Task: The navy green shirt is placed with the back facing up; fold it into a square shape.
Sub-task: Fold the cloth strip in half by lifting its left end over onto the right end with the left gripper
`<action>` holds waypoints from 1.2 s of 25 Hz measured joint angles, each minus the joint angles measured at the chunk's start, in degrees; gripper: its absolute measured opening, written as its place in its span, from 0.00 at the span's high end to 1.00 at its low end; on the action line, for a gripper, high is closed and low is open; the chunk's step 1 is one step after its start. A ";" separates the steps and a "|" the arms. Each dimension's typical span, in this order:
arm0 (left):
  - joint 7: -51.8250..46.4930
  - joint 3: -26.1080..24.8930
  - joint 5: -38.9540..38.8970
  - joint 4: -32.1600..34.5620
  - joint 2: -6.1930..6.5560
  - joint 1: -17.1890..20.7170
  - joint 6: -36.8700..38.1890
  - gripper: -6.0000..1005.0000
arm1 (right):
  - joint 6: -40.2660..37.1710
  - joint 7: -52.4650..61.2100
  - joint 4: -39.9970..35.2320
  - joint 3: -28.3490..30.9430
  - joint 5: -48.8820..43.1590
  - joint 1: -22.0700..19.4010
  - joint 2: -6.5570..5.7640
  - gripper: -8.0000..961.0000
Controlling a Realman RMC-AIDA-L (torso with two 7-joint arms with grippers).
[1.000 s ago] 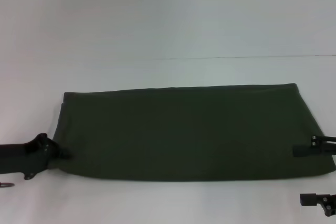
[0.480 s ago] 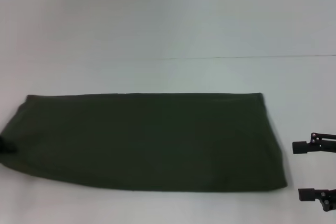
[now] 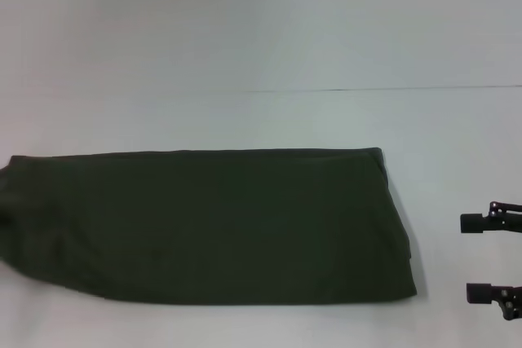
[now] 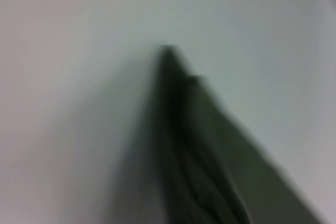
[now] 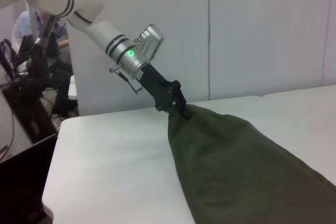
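Left gripper [image 5: 185, 110] clamped on navy green shirt [image 3: 212, 226] end; long axis runs left-right. Right gripper [image 3: 479, 257] spread, empty, beside opposite end.

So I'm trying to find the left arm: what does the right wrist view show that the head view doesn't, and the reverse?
Only the right wrist view shows the left arm, its left end effector shut on the lifted end of the navy green shirt, with a seated person behind. Only the head view shows the right end effector, open and apart from the shirt, and the cloth's whole long folded shape. Both show the shirt on the white table.
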 joint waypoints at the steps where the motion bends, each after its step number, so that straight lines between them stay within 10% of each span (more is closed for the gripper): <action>1: 1.00 0.15 -2.76 -0.60 0.02 -0.49 1.22 0.91 | 0.00 0.22 0.00 0.30 -0.01 -0.10 0.01 0.05; 6: 3.77 4.49 -15.06 -2.35 -1.68 -6.25 7.53 0.90 | 0.73 1.19 0.03 3.43 -0.05 -1.45 0.00 0.05; 20: 2.45 27.50 -18.76 -14.85 -15.80 -26.84 -12.73 0.87 | 4.74 5.25 0.05 8.15 -0.06 -5.08 -0.42 0.05; 26: 5.27 26.36 -25.50 -29.25 -16.35 -27.53 -19.70 0.85 | 5.84 6.37 0.05 8.19 -0.05 -5.34 -0.43 0.05; 30: 6.72 22.24 -35.26 -26.95 -15.99 -23.33 -7.69 0.84 | 6.36 6.78 0.08 8.25 -0.02 -5.30 -0.44 0.05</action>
